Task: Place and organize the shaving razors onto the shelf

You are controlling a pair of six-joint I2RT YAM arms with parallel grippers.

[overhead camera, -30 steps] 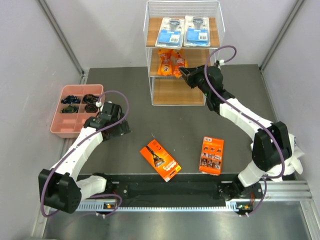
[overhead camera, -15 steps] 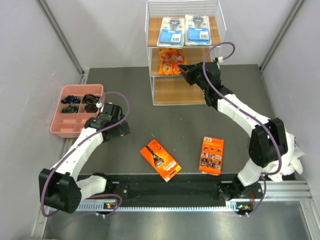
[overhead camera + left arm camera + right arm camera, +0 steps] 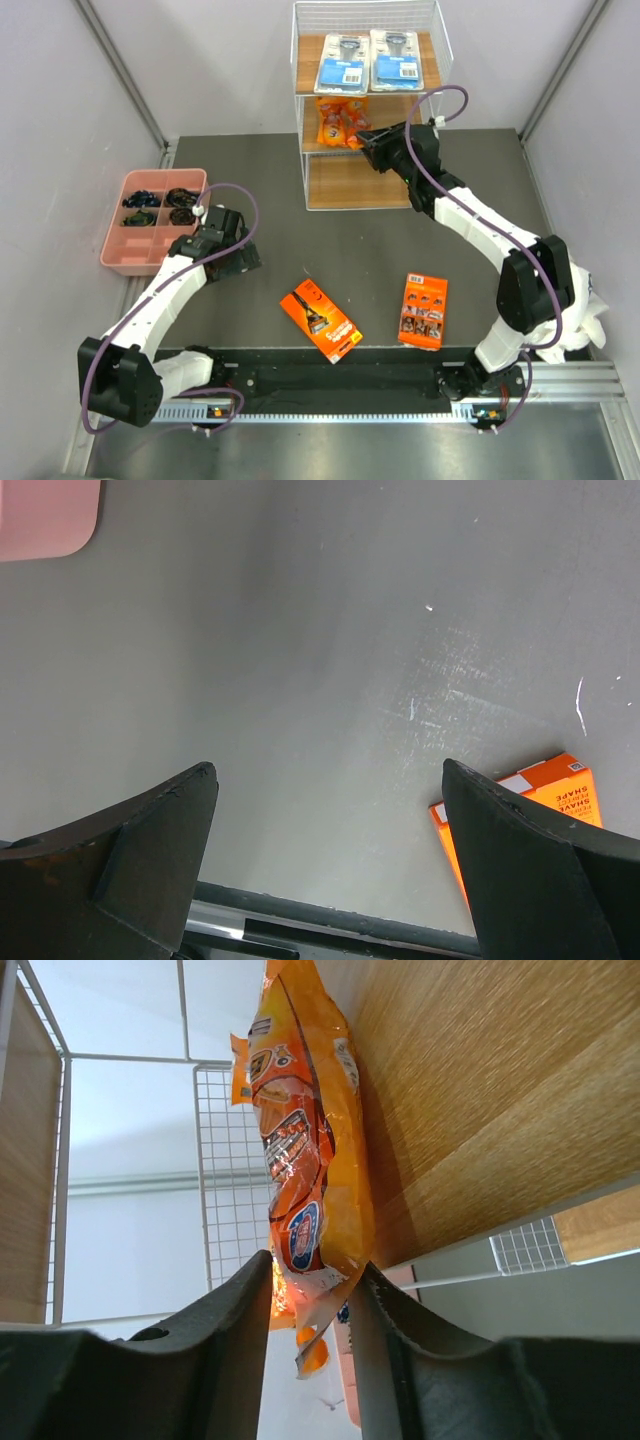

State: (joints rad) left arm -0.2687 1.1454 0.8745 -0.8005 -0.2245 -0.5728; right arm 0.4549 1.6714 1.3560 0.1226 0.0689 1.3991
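As the right gripper [image 3: 364, 144] reached into the shelf [image 3: 355, 185] at the middle board [image 3: 500, 1090], its jaws stood narrow on either side of an orange pouch [image 3: 305, 1160]. The near end of the pouch filled the gap between them. Both fingers [image 3: 230, 1340] looked to touch it, but I could not tell whether they pressed it or merely flanked it. The pouch lay close along the board, near end at the wire front, just beside the second pouch [image 3: 328, 126]. Judgement: like goes with like, so both pouches share one board.

The left gripper [image 3: 327, 772] hung wide with nothing between its fingers. It was low over the table [image 3: 380, 250], near the pink tray [image 3: 125, 262]. Probable reason: parked clear while the right arm works at the shelf. A corner of the long orange-black box [image 3: 320, 320] showed in its wrist view.

Count:
- Boards: three.
- Blue blister cards [image 3: 341, 62]: two, side by side on the top board.
- Orange pouches: two, middle board.
- Orange-black box: one, on the table.
- Orange card [image 3: 423, 311]: one, on the table, well apart from the shelf.
- Packs in all: six. Four were on the shelf and two were not yet placed.
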